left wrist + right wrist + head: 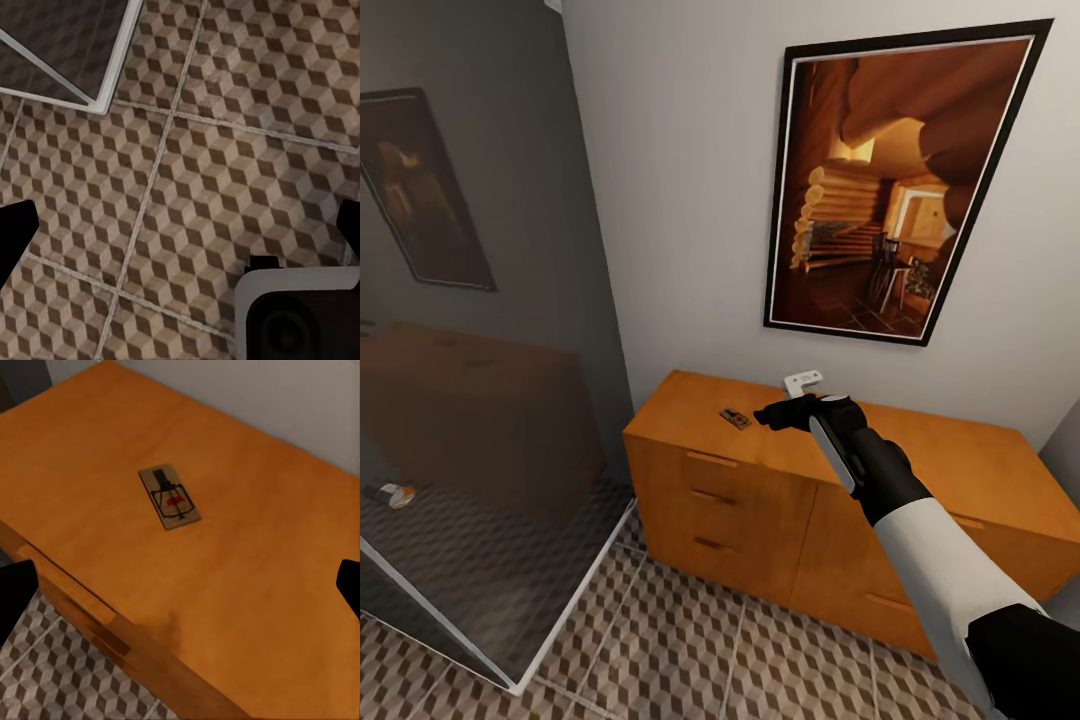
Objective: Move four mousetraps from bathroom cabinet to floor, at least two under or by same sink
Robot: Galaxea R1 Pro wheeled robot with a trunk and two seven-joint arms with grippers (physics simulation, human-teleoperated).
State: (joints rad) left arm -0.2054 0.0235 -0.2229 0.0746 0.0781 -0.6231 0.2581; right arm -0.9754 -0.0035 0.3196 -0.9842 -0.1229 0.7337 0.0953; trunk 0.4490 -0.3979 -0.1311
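Right end effector (768,414) wide open, empty, above cabinet (690,470) top, near mousetrap (736,417)

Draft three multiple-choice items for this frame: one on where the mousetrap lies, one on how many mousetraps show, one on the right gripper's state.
1. Where does the mousetrap lie?
A. on the cabinet top
B. on the floor
C. in an open drawer

2. How many mousetraps show on the cabinet?
A. four
B. two
C. one

3. What is the right gripper doing?
A. holding a mousetrap
B. open over the cabinet top, holding nothing
C. resting on the floor

Answers: 1 A, it lies flat on the orange top; 2 C, one trap shows there; 3 B, its fingertips stand apart with the trap lying free between them in the wrist view.
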